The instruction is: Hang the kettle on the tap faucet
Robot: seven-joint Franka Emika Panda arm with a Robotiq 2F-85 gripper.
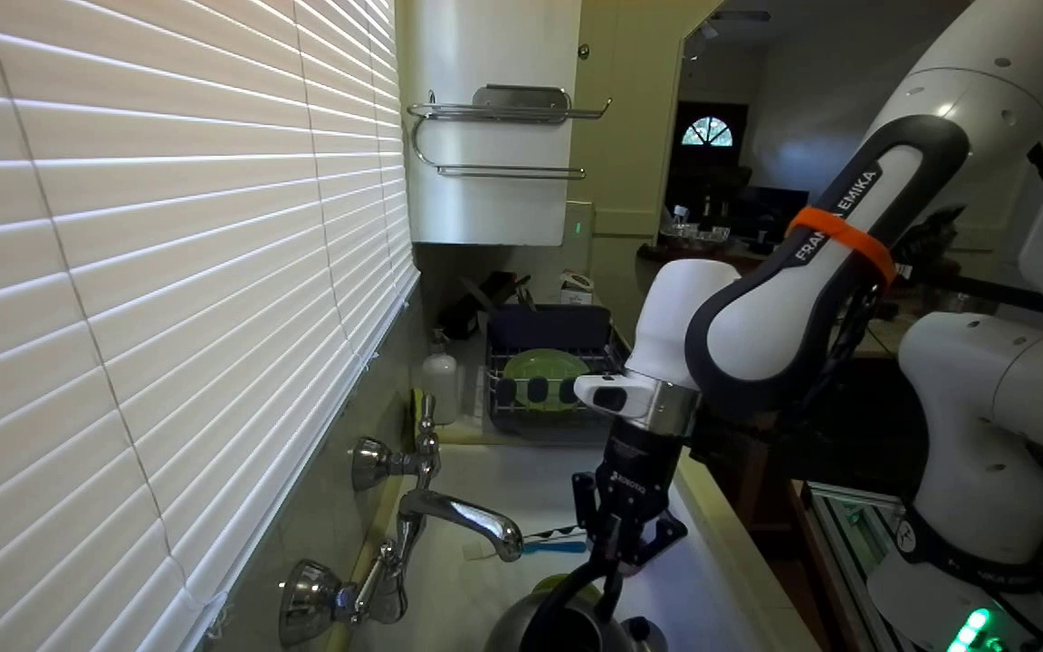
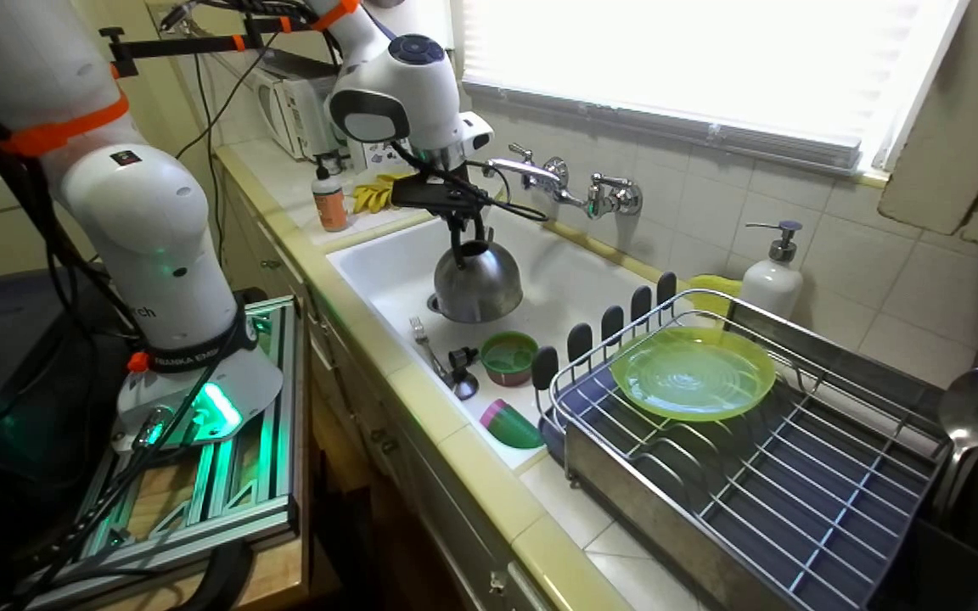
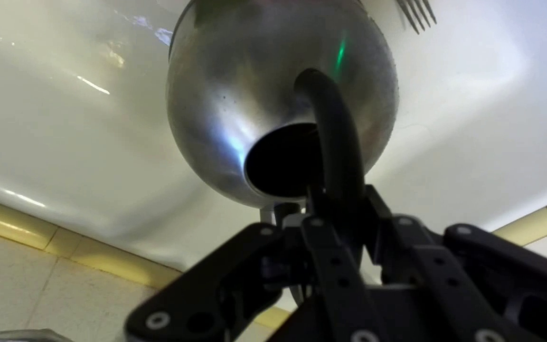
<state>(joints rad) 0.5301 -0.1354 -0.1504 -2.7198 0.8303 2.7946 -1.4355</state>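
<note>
hand (image 3: 345,204) grips the handle (image 3: 337,128) of the kettle (image 2: 480,284); best raise it level, slip that handle over the tap faucet (image 1: 444,505), then lower gently.

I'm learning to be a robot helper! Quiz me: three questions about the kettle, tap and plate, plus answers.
1. Fill in: the pincer grips the kettle by its ____.
2. Pick one: what colour is the plate in the dish rack? A red, B yellow-green, C black.
3. Yes or no: is the kettle hanging on the tap yet?

Key: 1. handle; 2. B; 3. no.
</note>
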